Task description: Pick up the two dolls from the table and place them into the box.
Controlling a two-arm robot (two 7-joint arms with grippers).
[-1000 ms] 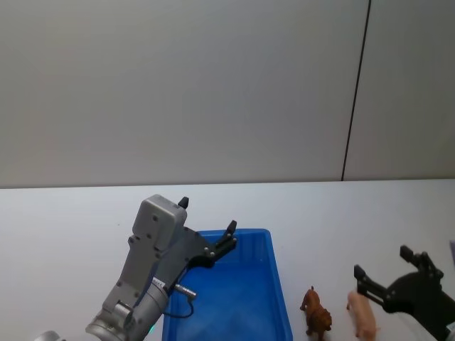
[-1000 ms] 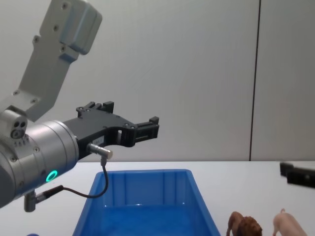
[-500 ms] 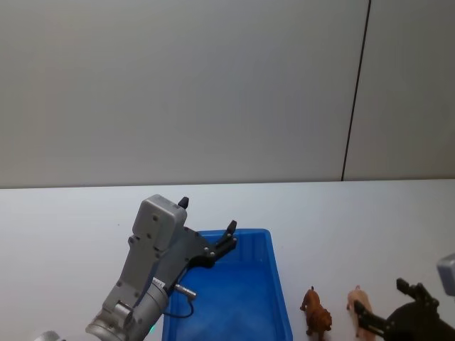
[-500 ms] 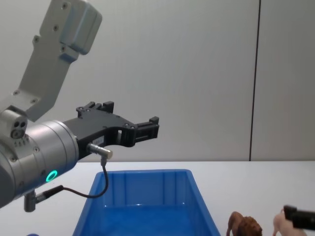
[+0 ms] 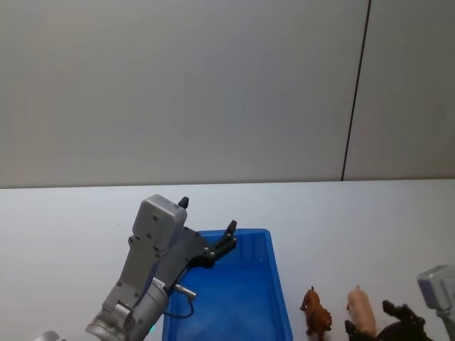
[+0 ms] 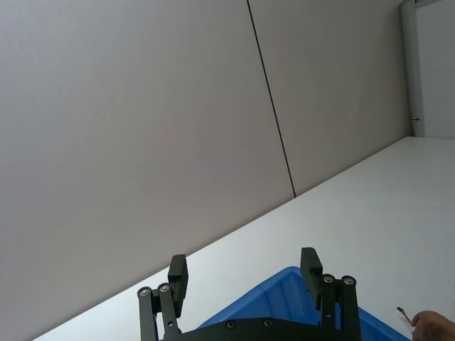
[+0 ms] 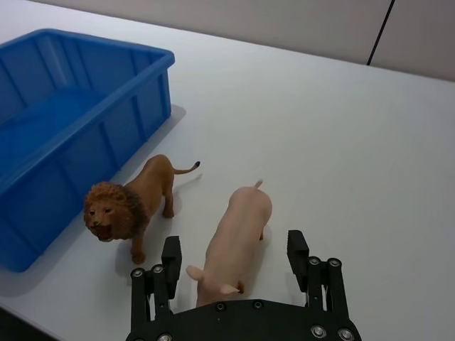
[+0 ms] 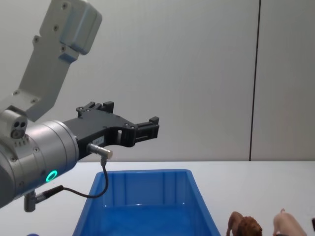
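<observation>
Two dolls stand on the white table to the right of the blue box: a brown lion and a pale pink pig. My right gripper is open, its fingers straddling the pig's front end without touching it; in the head view the right gripper sits at the bottom right, just in front of the pig and right of the lion. My left gripper hangs open and empty above the box, whose rim shows below its fingers.
A plain grey wall with a dark vertical seam rises behind the table. Bare white tabletop extends to the right of the dolls and beyond the box.
My right gripper has come down, nearly straight, to the pig's head end. The left arm, box and dolls have not moved.
</observation>
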